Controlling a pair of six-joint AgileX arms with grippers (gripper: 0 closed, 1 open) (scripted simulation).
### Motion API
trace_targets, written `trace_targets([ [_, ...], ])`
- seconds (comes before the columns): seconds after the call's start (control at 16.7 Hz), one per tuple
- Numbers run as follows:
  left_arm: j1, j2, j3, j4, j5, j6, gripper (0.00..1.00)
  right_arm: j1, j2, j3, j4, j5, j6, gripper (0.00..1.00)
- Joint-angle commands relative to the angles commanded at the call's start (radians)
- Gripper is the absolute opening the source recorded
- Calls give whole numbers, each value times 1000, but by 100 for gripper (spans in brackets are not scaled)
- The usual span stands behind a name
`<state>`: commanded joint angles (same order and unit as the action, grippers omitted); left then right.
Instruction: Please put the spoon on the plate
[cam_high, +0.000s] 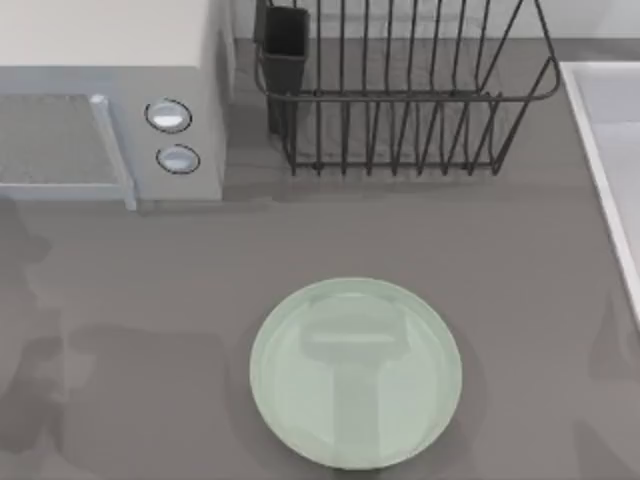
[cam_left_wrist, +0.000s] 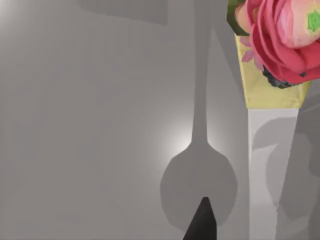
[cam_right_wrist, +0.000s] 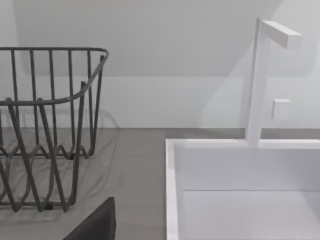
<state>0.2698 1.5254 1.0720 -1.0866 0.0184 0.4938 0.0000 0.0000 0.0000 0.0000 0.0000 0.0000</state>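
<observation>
plate (cam_high: 356, 373): round, pale mint-green, glossy, with a shallow raised rim. it lies flat on the grey worktop (cam_high: 150, 300), in front of the dish rack and nearer the viewer. its surface carries only pale reflections.

dish rack (cam_high: 400, 90): dark wire, standing behind the plate at the back of the worktop, with a dark cup-shaped holder (cam_high: 286, 45) at its left end. in the right wrist view the rack (cam_right_wrist: 45, 125) stands just beside the sink.

microwave (cam_high: 110, 100): pale grey, behind and to the left of the plate, with 2 round knobs (cam_high: 168, 116) on its front.

sink (cam_high: 610, 150): white basin, behind and to the right of the plate. the right wrist view shows its basin (cam_right_wrist: 240, 195) and a white angular tap (cam_right_wrist: 262, 80) rising at its back edge.

spoon: a spoon-shaped shadow lies on a grey surface in the left wrist view; the spoon's place cannot be told.

left claw: 1 dark fingertip (cam_left_wrist: 201, 222) enters the left wrist view over that shadow; whether apart or together cannot be told.

right claw: 1 dark finger (cam_right_wrist: 95, 225) shows in the right wrist view near the rack; state cannot be told.

flower decoration (cam_left_wrist: 280, 40): pink-red bloom above a yellow panel (cam_left_wrist: 270, 90), seen in the left wrist view.
</observation>
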Motion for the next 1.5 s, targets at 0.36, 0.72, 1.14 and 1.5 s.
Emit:
trace_targets([
  [0.36,-12,8,10,-7,0,5,0,0,0,0,0,0,0,100],
  [0.72,-299,164,151,-42,2,79,0,0,0,0,0,0,0,100],
  [1.14,-871,427,422,-50,6,189,0,0,0,0,0,0,0,100],
  [1.5,-1140,544,564,-31,1,241,0,0,0,0,0,0,0,100],
])
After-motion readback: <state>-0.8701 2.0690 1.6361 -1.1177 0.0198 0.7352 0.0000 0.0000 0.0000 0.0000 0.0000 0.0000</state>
